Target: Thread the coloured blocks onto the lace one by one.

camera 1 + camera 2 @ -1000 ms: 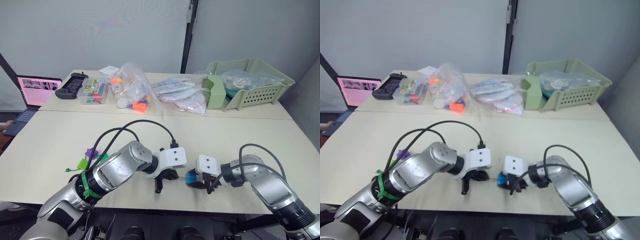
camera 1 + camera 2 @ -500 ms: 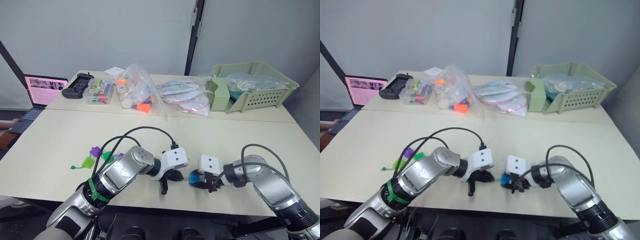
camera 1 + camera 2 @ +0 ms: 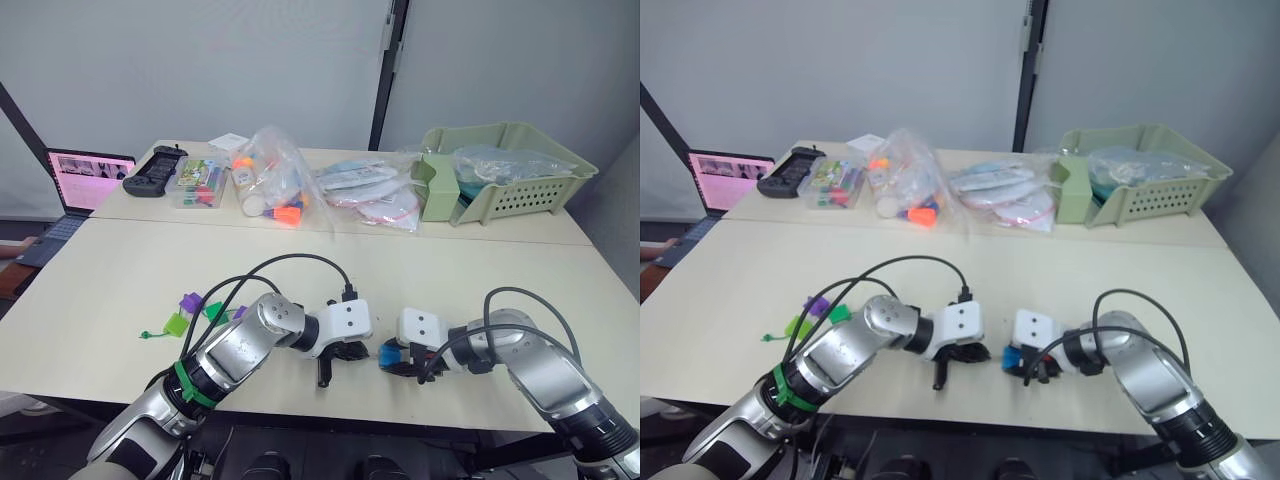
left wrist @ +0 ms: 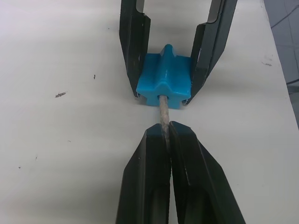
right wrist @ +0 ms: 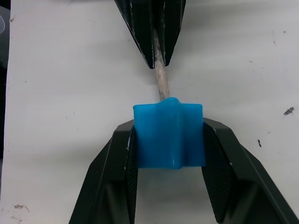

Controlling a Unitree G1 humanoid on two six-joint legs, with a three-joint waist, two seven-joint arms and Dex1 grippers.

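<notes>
Pinching stiff tan lace tip (image 4: pixel 163 108) between closed left gripper (image 4: pixel 167 135) fingers, tip end entering blue block (image 5: pixel 168 135). Right gripper (image 5: pixel 169 140) clamped on block sides, near front table (image 3: pixel 120 270) edge. Purple and green blocks (image 3: pixel 200 308) lying well left.

The head's stereo pair looks forward and down across the table (image 3: pixel 120 270) from above and behind both arms. Each wrist camera sits close behind its own jaws, sighting along them; both share the blue block (image 4: pixel 164 75) and the tan tip (image 5: pixel 161 81) between opposing jaws.
</notes>
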